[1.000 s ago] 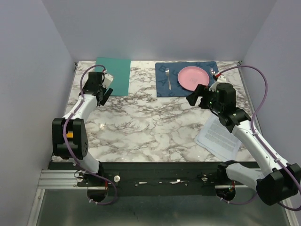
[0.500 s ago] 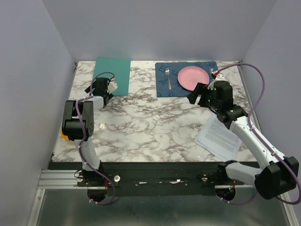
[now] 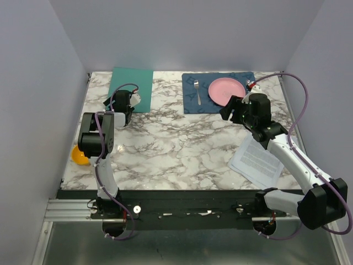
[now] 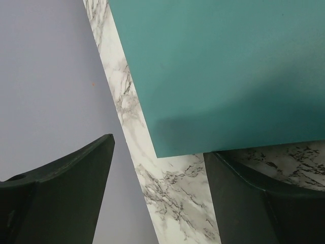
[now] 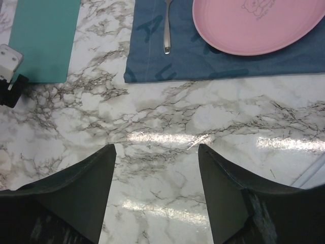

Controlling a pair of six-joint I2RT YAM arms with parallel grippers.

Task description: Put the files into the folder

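Note:
The teal folder [image 3: 132, 87] lies flat and closed at the back left of the table. My left gripper [image 3: 120, 106] is open at its near left corner. In the left wrist view that corner of the folder [image 4: 228, 71] sits between the spread fingers of my left gripper [image 4: 158, 147]; I cannot tell whether they touch it. The files [image 3: 258, 160], white printed sheets, lie at the front right, partly under my right arm. My right gripper [image 3: 229, 112] is open and empty above bare marble left of the files, and it also shows in the right wrist view [image 5: 156, 147].
A dark blue placemat [image 3: 194, 102] at the back right holds a pink plate [image 3: 226, 90] and a fork [image 3: 197, 92]. Grey walls enclose the table at the left, back and right. The table's left edge [image 4: 127, 101] runs close beside the folder.
The left arm has folded its elbow back and lowered its gripper at the folder's near left corner. The right gripper has shifted slightly towards the placemat.

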